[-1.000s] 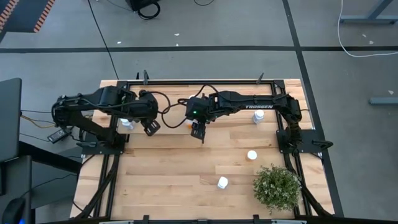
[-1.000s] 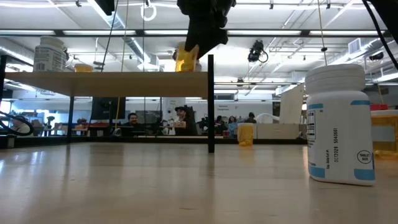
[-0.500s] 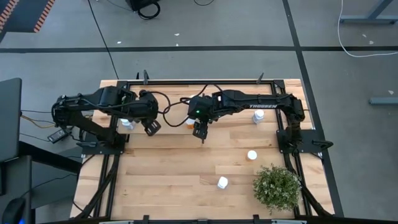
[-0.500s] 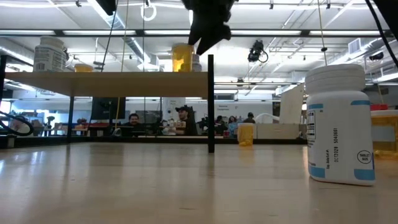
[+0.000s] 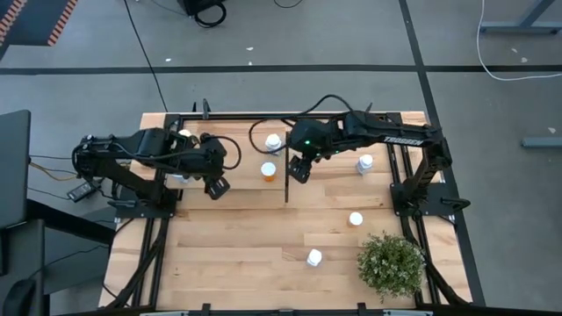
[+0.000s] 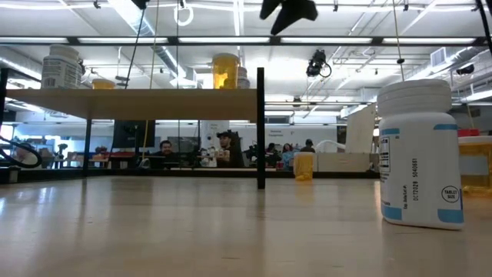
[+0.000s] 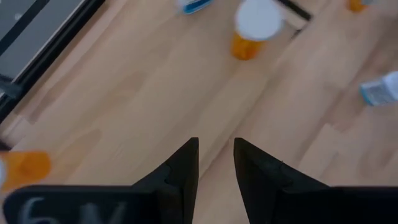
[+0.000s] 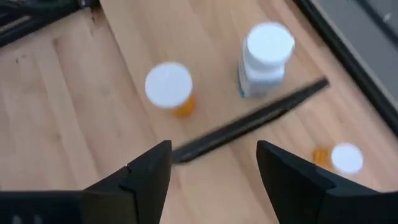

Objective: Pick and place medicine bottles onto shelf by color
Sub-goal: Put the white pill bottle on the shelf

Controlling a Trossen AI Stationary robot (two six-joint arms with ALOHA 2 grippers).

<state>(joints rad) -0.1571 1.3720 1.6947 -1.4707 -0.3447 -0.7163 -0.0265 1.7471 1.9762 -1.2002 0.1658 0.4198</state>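
Two arms above shelf (image 5: 237,171); right gripper (image 8: 211,171) jaws wide, empty; left gripper (image 7: 216,163) jaws narrow, empty

High camera looks straight down on the whole table (image 5: 263,254). Low camera sits at tabletop level, facing the room, tight on a white bottle (image 6: 420,154). Both wrist cameras peer down closely, sharing one orange bottle (image 7: 252,32).

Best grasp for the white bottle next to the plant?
Take the white bottle by its round cap and upper body, coming straight down. It stands upright with open table around it; the plant sits to one side, so keep the hand's fingers off that side.
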